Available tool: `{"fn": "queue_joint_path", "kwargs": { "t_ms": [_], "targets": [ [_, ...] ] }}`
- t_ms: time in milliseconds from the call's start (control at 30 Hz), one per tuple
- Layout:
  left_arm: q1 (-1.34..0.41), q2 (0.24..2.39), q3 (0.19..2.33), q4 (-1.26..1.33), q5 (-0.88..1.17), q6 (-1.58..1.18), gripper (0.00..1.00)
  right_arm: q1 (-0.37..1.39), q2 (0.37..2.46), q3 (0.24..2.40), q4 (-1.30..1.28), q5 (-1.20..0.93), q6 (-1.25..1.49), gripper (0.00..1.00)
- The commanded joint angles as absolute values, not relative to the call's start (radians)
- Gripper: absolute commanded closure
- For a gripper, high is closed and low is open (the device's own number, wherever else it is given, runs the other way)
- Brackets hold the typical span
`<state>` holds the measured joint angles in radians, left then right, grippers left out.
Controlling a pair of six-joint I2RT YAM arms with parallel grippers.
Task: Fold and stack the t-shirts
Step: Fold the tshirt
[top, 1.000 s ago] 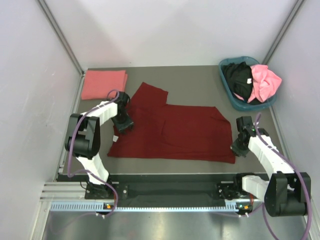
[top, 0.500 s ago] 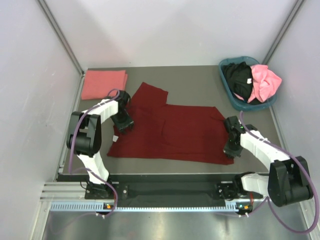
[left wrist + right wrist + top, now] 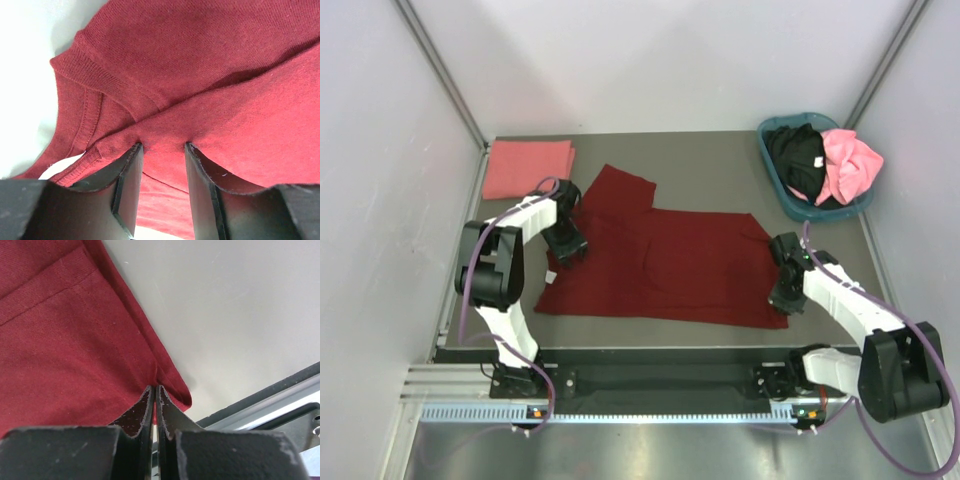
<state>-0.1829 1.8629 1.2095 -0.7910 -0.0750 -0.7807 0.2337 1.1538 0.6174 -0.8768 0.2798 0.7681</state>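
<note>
Tightly closed right end effector (image 3: 155, 388), pinching maroon t-shirt (image 3: 60, 340)

readable text: none in any view
white tag (image 3: 551, 275), at the left edge of the dark maroon t-shirt (image 3: 670, 265): too small to read
white speck (image 3: 817, 161), on the black t-shirt (image 3: 798, 155) at upper right: not legible

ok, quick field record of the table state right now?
maroon shirt: spread out on the table
left gripper: part open on the cloth at its collar end
right gripper: shut on its near right corner
salmon shirt: folded, far left corner
basket: far right, holds the crumpled black shirt and pink shirt
</note>
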Motion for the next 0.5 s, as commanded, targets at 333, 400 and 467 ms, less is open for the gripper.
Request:
{"fn": "queue_joint_path", "kwargs": {
  "t_ms": [333,400,467],
  "targets": [
    [-0.178,1.959,1.193,-0.604,-0.109,-0.798,0.55,0.242,1.137,0.676,-0.957,0.356,0.882,0.92],
    [-0.178,1.951,1.209,-0.618,-0.085,-0.789,0.55,0.242,1.137,0.71,-0.98,0.365,0.881,0.9],
    [-0.179,1.944,1.227,-0.633,-0.066,-0.784,0.55,0.242,1.147,0.741,-0.979,0.351,0.877,0.89]
  ]
}}
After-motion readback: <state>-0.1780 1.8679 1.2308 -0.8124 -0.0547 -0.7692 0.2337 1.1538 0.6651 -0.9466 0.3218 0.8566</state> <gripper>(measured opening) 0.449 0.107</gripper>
